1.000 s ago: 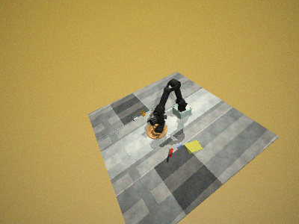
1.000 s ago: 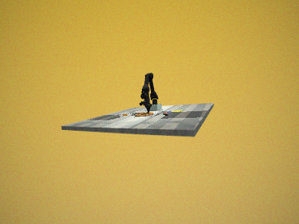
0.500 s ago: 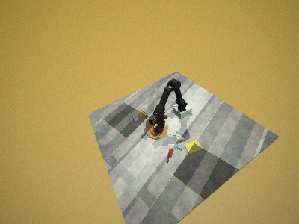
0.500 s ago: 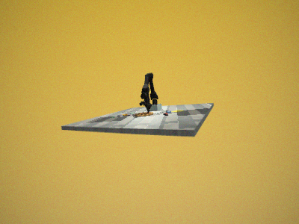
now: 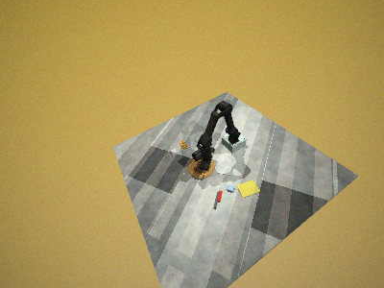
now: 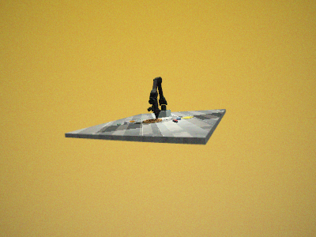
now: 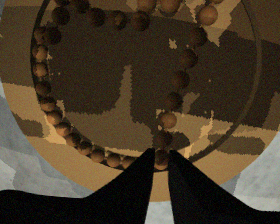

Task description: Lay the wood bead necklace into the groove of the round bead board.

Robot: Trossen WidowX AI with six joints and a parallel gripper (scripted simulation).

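Observation:
The round wooden bead board (image 5: 194,174) (image 7: 17,97) lies under my gripper. The bead necklace (image 7: 54,118) is on it. In the wrist view its left and lower-left beads follow the dark groove. The upper beads sag inward, and the right-hand strand runs across the board inside the groove, whose right arc (image 7: 259,60) holds no beads. My gripper (image 7: 161,155) (image 6: 157,118) is shut on a necklace bead (image 7: 161,160) at the groove's near edge. In the top and exterior views the beads are too small to tell apart; the fingertips partly hide the lower beads.
A pale box (image 5: 234,146) stands by the arm's base. A yellow square (image 5: 249,188) (image 6: 187,118), a small blue block (image 5: 230,188) and a red piece with a dark end (image 5: 220,196) (image 6: 174,121) lie to one side. An orange item (image 5: 183,145) (image 6: 132,121) lies on the other.

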